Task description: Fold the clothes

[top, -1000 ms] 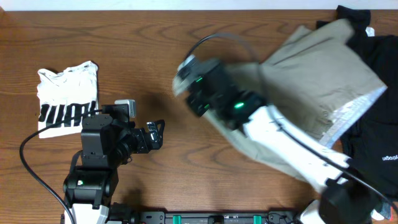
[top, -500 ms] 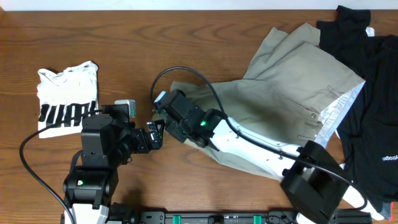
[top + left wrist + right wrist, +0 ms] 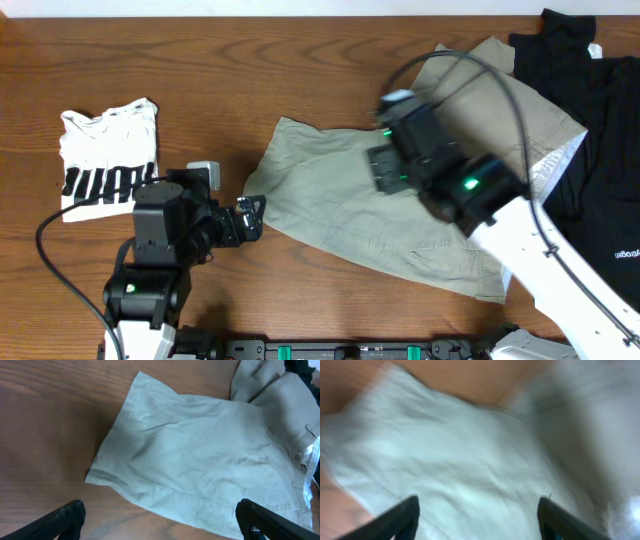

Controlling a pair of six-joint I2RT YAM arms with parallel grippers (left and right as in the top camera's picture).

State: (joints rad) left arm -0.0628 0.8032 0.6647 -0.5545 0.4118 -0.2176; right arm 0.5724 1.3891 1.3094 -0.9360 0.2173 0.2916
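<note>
The shorts (image 3: 320,195) lie spread; left gripper (image 3: 160,510) and right gripper (image 3: 477,507) gape empty (nothing pinched). We should pinch the hem corners and fold squarely.

I read this as a robotics lab bench. A plain wood-grain table (image 3: 200,80) fills the overhead view, with a pale strip of wall (image 3: 300,6) along the top edge. My left arm (image 3: 160,235) and right arm (image 3: 530,250) rise from the lower edge of the frame, beside a black mounting rail (image 3: 350,351) with green fittings at bottom centre. A black cable (image 3: 40,243) loops over the tabletop at lower left. Laid out on the wood are the shorts (image 3: 340,200), a white tee (image 3: 108,160) at upper left and black garments (image 3: 600,120) at upper right
</note>
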